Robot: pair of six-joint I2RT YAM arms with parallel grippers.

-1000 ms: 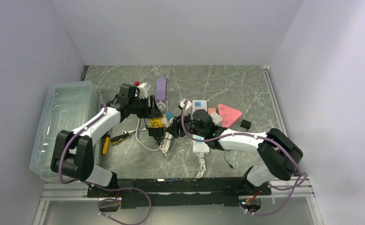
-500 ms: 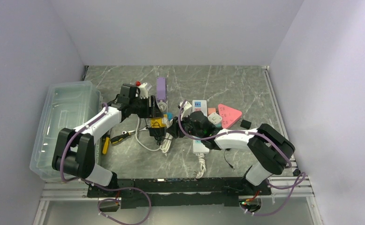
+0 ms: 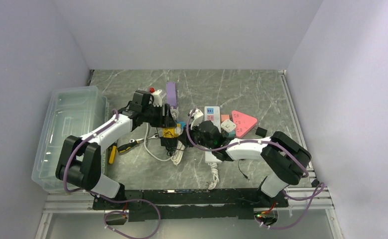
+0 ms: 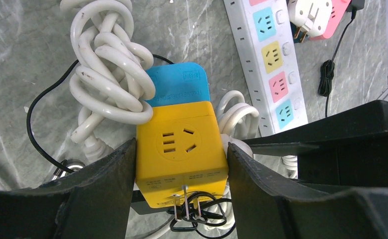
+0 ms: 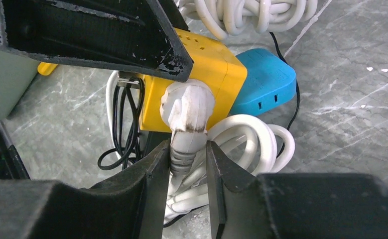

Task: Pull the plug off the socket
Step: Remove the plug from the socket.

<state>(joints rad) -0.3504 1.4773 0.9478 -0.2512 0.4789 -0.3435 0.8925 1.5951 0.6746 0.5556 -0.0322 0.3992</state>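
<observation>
Found near the middle of the surface, a little toward its left edge: the yellow cube socket [image 4: 182,149], with the white plug [image 5: 188,107] seated in one side face. Clamped across two opposite faces by the left hand [image 4: 181,167], fingers flat on the plastic. Pinched at the grey collar just under the plug head by the right hand [image 5: 186,157], both fingers against it as far as the wrist view shows; cannot tell how firmly.

Probably a light, rigid, smooth-sided cube, so apt to slide or lift unless braced. Expect a stiff friction fit at the pins. Judged rubbery and bendy at the collar: better to take hold higher, on the hard rounded head, and draw straight out along the pins, never by the cable.

Hard to sort out under the cube: a tangle of white cable [image 4: 107,74] and thin black cord [image 4: 204,219]. Cannot trace which loop belongs to the plug. Cannot see the pins. Largely covered in the overhead view by both hands. Touching the cube's far face, a blue adapter [image 4: 178,84]; joined or merely abutting, cannot tell.
</observation>
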